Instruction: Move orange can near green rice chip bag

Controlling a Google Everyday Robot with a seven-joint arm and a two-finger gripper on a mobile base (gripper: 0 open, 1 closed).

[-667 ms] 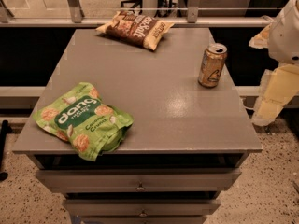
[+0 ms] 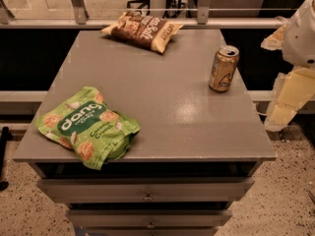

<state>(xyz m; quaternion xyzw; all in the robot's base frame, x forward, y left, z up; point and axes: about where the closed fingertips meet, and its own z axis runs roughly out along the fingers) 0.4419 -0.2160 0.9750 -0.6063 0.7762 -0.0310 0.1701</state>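
The orange can (image 2: 224,68) stands upright near the right edge of the grey table (image 2: 162,97), its silver top showing. The green rice chip bag (image 2: 88,128) lies flat at the table's front left corner, far from the can. My gripper (image 2: 287,101) hangs off the table's right side, higher than and to the right of the can and apart from it. It holds nothing that I can see.
A brown and cream snack bag (image 2: 143,30) lies at the table's back edge. Drawers (image 2: 147,196) sit under the tabletop. A metal railing (image 2: 147,22) runs behind the table. The white arm body (image 2: 301,36) is at the right edge of the view.
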